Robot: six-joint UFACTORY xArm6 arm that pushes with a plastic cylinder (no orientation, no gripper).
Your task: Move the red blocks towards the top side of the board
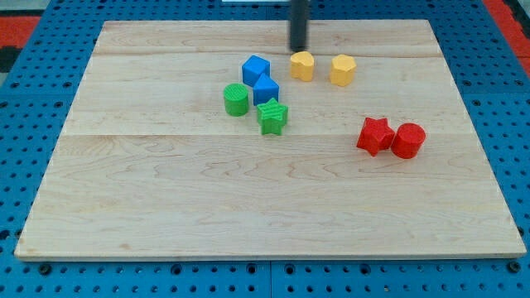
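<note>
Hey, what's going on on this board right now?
A robot arm ending in a dark rod is meant to push the red blocks toward the view's top. My tip sits near the top edge of the wooden board, just beyond the left one of the two yellow blocks and touching nothing. The red star and red cylinder sit side by side at the view's right, not yet moved up.

My tip (298,46) stands near the view's top. The red star (374,135) and red cylinder (408,141) lie touching, well below-right of it.
</note>
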